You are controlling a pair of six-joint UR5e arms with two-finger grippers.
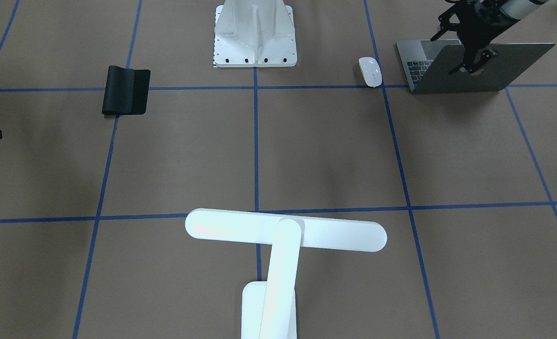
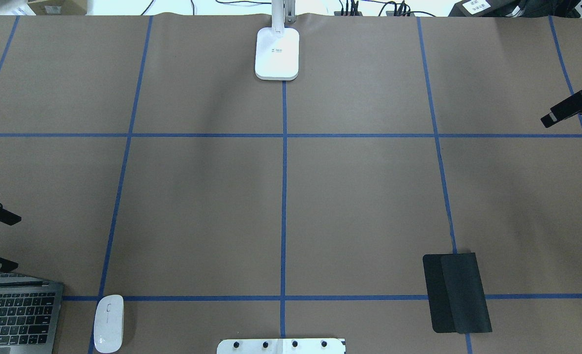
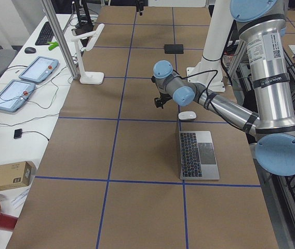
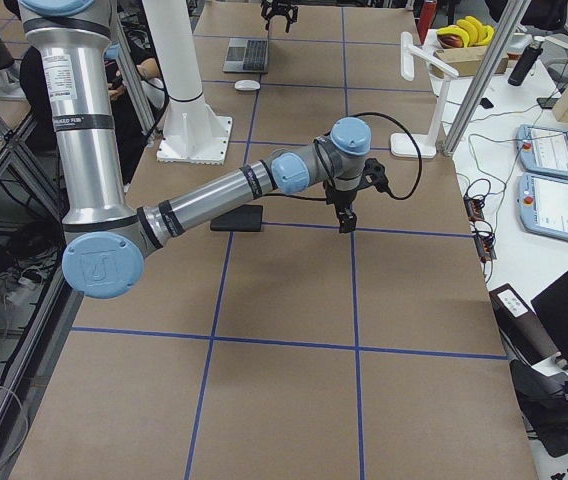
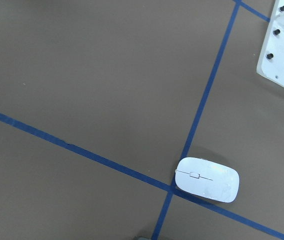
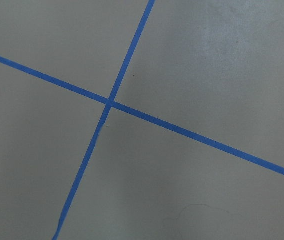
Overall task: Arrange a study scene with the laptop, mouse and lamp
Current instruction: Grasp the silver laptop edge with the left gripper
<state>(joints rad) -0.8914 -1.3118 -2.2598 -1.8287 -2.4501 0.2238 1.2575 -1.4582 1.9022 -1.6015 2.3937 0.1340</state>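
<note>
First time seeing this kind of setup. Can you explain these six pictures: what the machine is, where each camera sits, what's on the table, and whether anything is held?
It is a robot with two jointed arms, each ending in a two-finger gripper, at a brown table marked with blue tape. Four pictures come from fixed cameras: one facing the robot, one over its shoulders, one at each table end. The other two come from cameras on the wrists, looking down. On the table are an open laptop, a white mouse beside it, a white lamp at the far edge, a black mouse pad and the robot's white mount. The left gripper hovers open just beyond the laptop; the right gripper is open over bare table. Neither holds anything.
</note>
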